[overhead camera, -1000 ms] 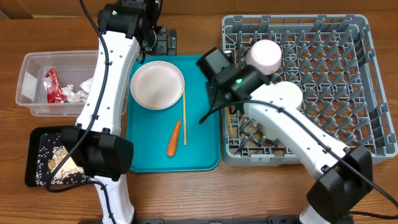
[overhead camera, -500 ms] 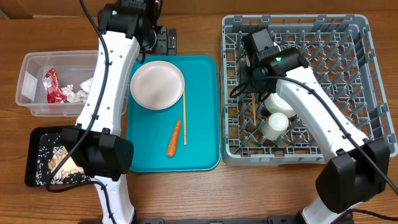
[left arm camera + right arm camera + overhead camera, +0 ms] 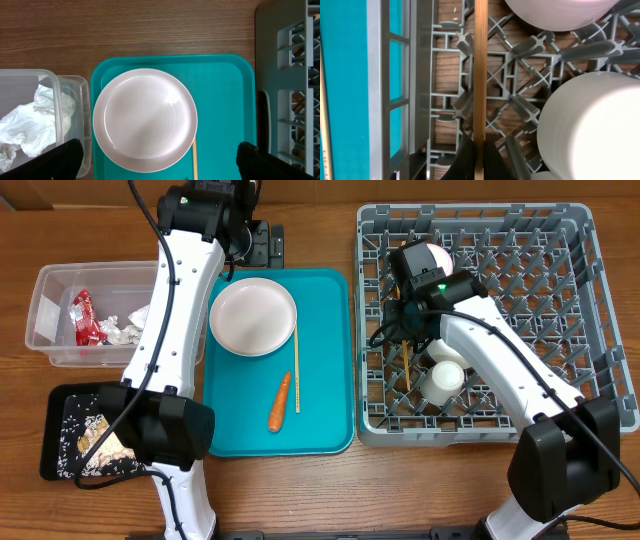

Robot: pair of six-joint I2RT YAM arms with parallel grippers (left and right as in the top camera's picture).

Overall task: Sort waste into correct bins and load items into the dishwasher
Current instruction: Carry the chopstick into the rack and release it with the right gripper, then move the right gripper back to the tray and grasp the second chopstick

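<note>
My right gripper (image 3: 405, 330) is shut on one wooden chopstick (image 3: 407, 368) and holds it over the left part of the grey dish rack (image 3: 590, 310). In the right wrist view the chopstick (image 3: 480, 75) runs straight out from the shut fingers (image 3: 479, 160) above the rack's lattice (image 3: 420, 75), next to a white bowl (image 3: 590, 135). A second chopstick (image 3: 297, 370) lies on the teal tray (image 3: 330, 420) beside the white plate (image 3: 253, 317) and the carrot (image 3: 280, 401). My left gripper (image 3: 160, 162) is open above the plate (image 3: 145, 117).
The rack also holds a bowl (image 3: 430, 255) and a small white cup (image 3: 443, 380). The clear tub (image 3: 50, 290) at the left holds a red wrapper (image 3: 83, 317) and a napkin (image 3: 125, 330). The black tray (image 3: 55, 405) holds rice scraps (image 3: 90, 435).
My right gripper has moved right from the tray's edge to over the rack, carrying the chopstick with it. The left arm has not moved.
</note>
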